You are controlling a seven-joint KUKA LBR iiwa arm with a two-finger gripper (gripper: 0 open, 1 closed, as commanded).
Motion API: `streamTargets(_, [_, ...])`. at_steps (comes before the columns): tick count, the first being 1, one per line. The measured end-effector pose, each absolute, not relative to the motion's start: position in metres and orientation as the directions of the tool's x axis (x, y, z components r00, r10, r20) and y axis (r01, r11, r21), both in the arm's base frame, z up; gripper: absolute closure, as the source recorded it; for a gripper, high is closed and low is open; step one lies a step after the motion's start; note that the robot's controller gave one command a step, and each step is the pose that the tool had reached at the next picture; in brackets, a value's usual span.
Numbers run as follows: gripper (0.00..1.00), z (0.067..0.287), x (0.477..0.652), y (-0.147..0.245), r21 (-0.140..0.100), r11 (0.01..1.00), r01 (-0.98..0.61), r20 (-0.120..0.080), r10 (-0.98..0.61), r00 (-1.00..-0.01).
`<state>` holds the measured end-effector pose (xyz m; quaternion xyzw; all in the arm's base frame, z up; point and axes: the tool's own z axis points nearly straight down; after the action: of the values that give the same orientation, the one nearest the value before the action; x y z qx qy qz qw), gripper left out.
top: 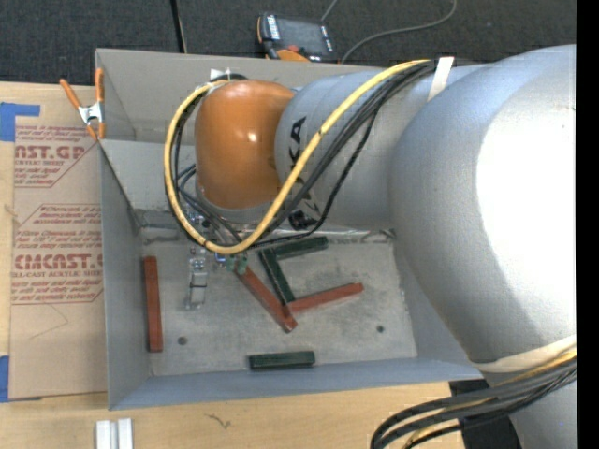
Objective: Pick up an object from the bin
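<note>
Seemingly the gripper (197,286) has hold of nothing. It hangs low over a bare patch of the bin's (120,288) floor, left of the middle. How wide it stands cannot be told, because the arm's orange cover (239,143) and a loop of yellow cable (169,162) sit right above it.

The thing nearest to it is a slanted red-brown stick (267,299), just to its right, which runs down and rightward across the floor. At that stick's lower end a second red-brown stick (328,295) meets it and lies nearly level, pointing toward the right wall. A dark green stick (278,274) lies tilted just beside the slanted one. Its lower end reaches the spot where the two red-brown sticks join. Another dark green stick (301,246) lies farther back, partly under the arm.

On the gripper's other side, near the left wall and apart from it, a long red-brown stick (151,303) lies lengthwise along that wall. A third dark green stick (281,360) lies by itself close to the front wall, well apart from the rest.
</note>
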<state>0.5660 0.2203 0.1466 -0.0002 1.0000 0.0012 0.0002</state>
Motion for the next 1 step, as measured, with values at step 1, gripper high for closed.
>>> streamTargets(1, [0.00,0.0902,0.5647,0.1607,-0.004,0.998,-0.060,0.004,-0.060,-0.998])
